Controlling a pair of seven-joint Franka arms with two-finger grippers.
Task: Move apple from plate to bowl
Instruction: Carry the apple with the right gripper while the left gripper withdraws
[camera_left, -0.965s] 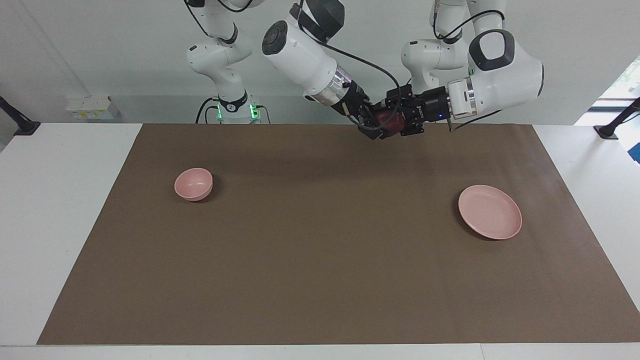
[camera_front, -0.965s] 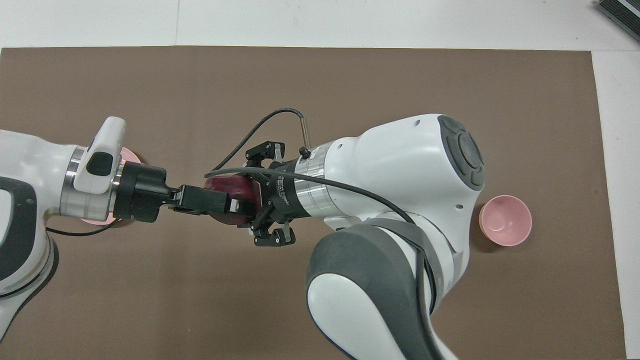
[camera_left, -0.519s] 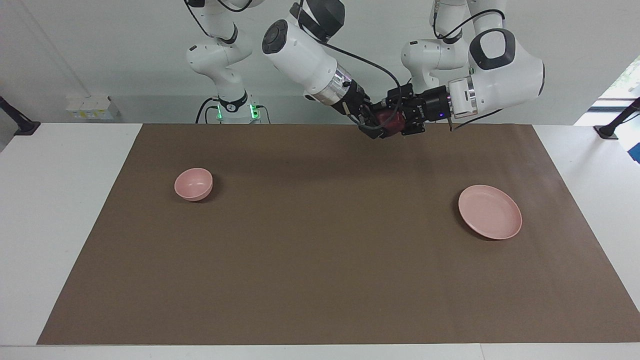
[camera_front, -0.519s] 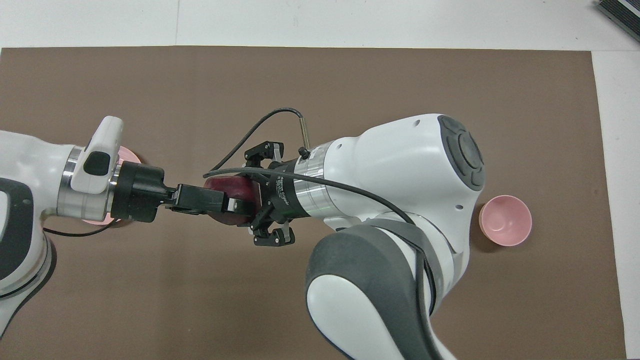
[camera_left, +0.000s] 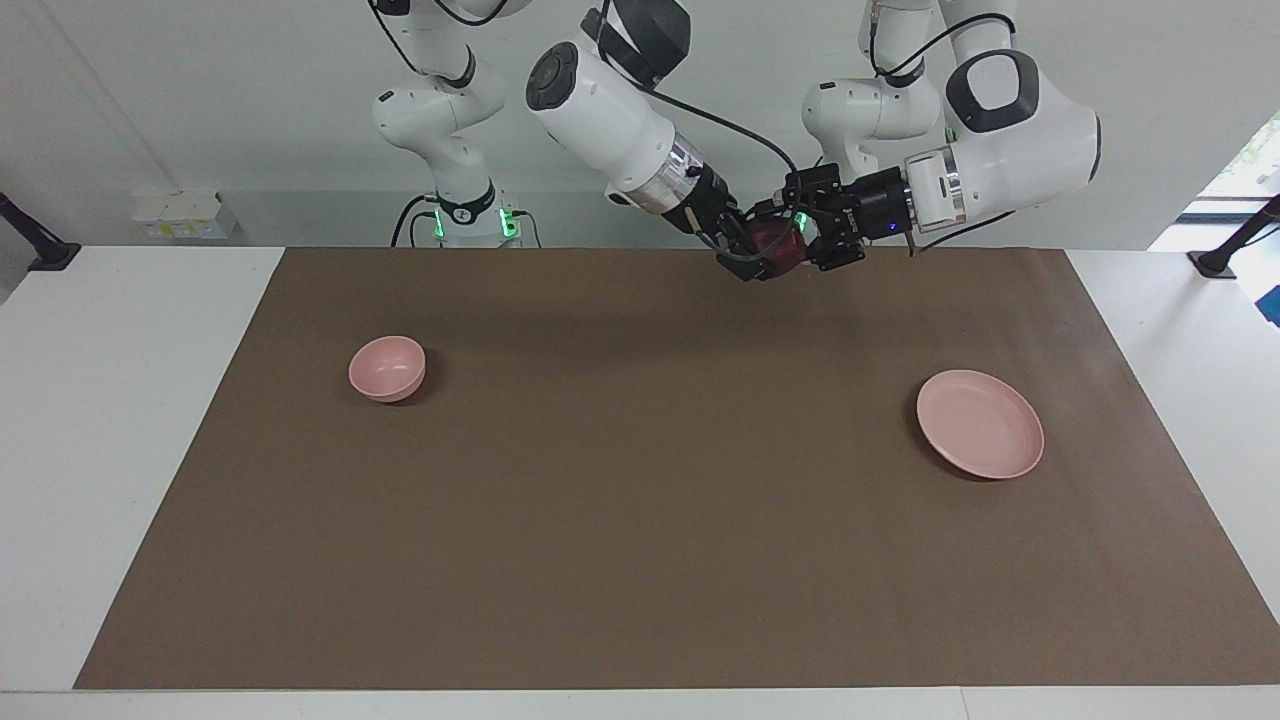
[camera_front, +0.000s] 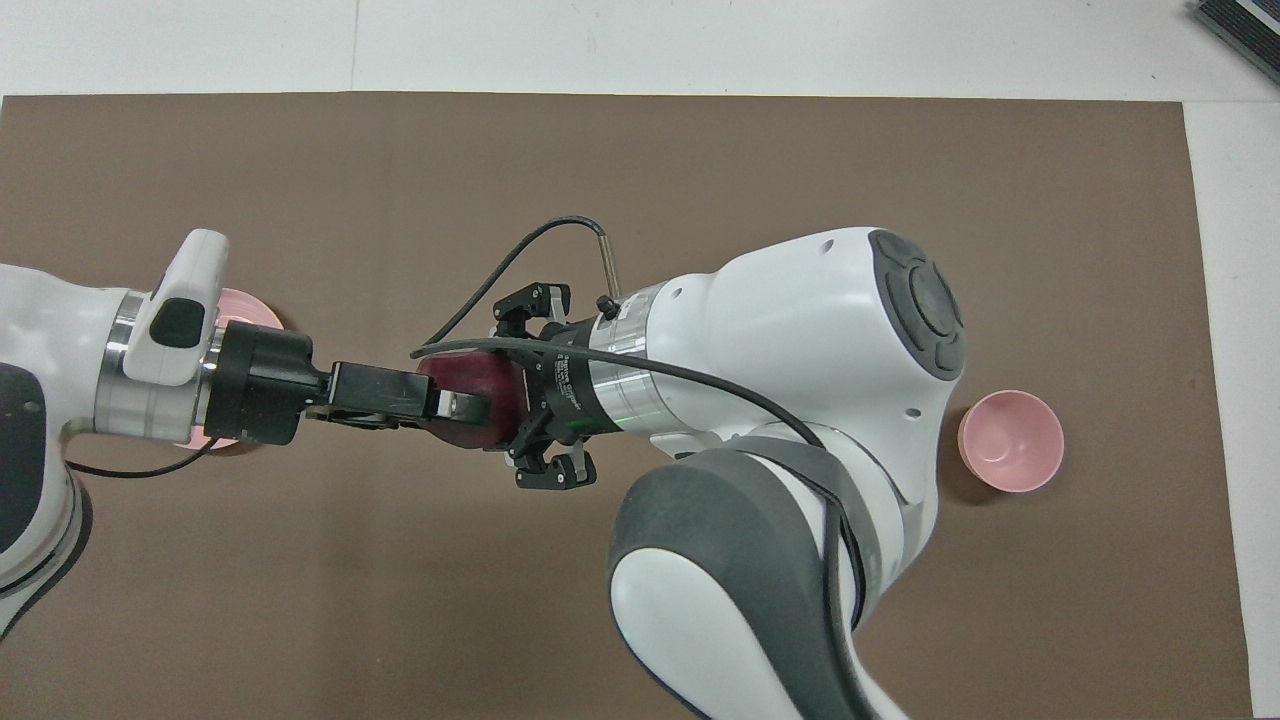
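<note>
The dark red apple (camera_left: 776, 241) (camera_front: 470, 372) hangs in the air over the brown mat, between the two arms. My right gripper (camera_left: 762, 252) (camera_front: 497, 395) is shut on it. My left gripper (camera_left: 806, 238) (camera_front: 450, 405) is open, with its fingers still beside the apple toward the left arm's end. The pale pink plate (camera_left: 980, 423) lies bare at the left arm's end of the mat. In the overhead view the plate (camera_front: 245, 306) is mostly hidden under the left arm. The small pink bowl (camera_left: 387, 368) (camera_front: 1010, 440) stands with nothing in it at the right arm's end.
The brown mat (camera_left: 640, 480) covers most of the white table. A dark object (camera_front: 1240, 25) sits at the table's corner farthest from the robots, at the right arm's end.
My left gripper has opened and drawn back a little toward its own end. The apple stays in my right gripper, which has tightened on it.
</note>
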